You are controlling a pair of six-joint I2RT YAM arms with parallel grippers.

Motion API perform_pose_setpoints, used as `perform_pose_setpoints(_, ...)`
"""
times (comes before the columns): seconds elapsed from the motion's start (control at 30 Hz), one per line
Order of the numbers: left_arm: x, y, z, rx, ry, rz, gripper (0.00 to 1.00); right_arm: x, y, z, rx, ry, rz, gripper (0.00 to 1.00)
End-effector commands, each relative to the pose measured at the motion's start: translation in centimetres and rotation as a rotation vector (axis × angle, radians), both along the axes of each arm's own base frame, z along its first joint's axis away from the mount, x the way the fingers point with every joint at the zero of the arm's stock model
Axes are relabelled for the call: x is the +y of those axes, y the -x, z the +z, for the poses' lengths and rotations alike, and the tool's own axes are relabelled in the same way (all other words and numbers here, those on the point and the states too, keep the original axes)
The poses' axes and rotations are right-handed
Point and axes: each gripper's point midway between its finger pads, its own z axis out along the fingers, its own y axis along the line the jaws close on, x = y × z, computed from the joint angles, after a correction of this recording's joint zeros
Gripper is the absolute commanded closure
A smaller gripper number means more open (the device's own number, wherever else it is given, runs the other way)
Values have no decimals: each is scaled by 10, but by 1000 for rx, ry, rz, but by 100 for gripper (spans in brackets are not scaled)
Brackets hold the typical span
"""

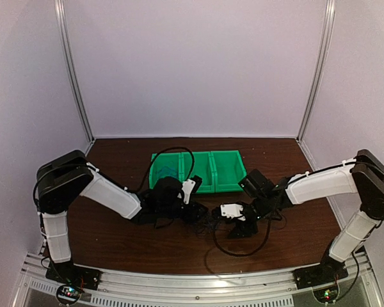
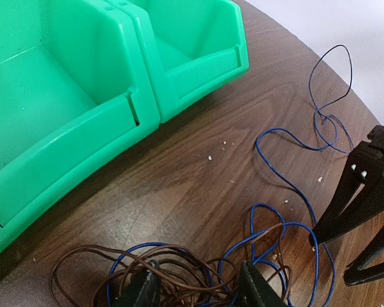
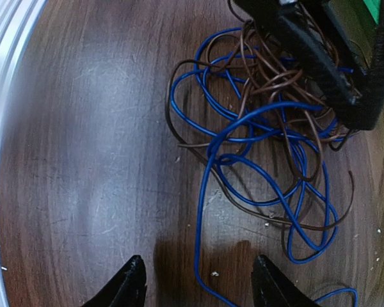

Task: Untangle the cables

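The cables are a tangle (image 3: 269,83) of thin brown wire and one blue wire (image 3: 197,228) on the dark wood table, in front of the green bins. My left gripper (image 2: 200,288) is open and low over the tangle, with brown and blue strands (image 2: 179,263) lying between and across its fingers. My right gripper (image 3: 201,284) is open just above the table, and a single blue strand runs between its fingers without touching them. The two grippers face each other across the tangle (image 1: 209,220). The right gripper's black fingers (image 2: 358,192) show at the right of the left wrist view.
A row of three green bins (image 1: 229,183) stands behind the grippers, its front wall (image 2: 192,80) close to the left gripper. Something blue lies in the left compartment (image 1: 166,171). A loose blue and dark strand (image 2: 329,83) trails toward the table's right side. The metal rail (image 3: 3,77) borders the near side.
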Motion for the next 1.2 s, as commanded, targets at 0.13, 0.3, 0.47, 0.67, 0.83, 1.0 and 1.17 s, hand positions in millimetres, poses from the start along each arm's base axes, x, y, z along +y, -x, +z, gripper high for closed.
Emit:
perform_pose_setpoints(0.13, 1, -8, 3, -6, 32, 25, 57, 12, -11, -7, -48, 30, -9, 67)
perform_pose_setpoints(0.3, 1, -8, 4, -9, 34, 20, 57, 15, -19, 8, -69, 4, -60, 100)
perform_pose_setpoints(0.47, 2, -7, -1, -11, 17, 11, 57, 28, -26, 101, -144, -126, -60, 100)
perform_pose_setpoints(0.67, 1, -5, -13, 3, 5, -5, 61, 40, -32, 229, -252, -274, -47, 100)
perform_pose_setpoints(0.83, 1, -8, -18, 13, 1, -5, 61, 36, -47, 334, -416, -386, -79, 100)
perform_pose_setpoints(1.0, 3, -10, -19, 12, -21, -2, 62, 26, -58, 397, -516, -477, -111, 100)
perform_pose_setpoints(1.17, 23, -10, -1, -26, -39, 51, 63, 22, -56, 409, -543, -490, -101, 100)
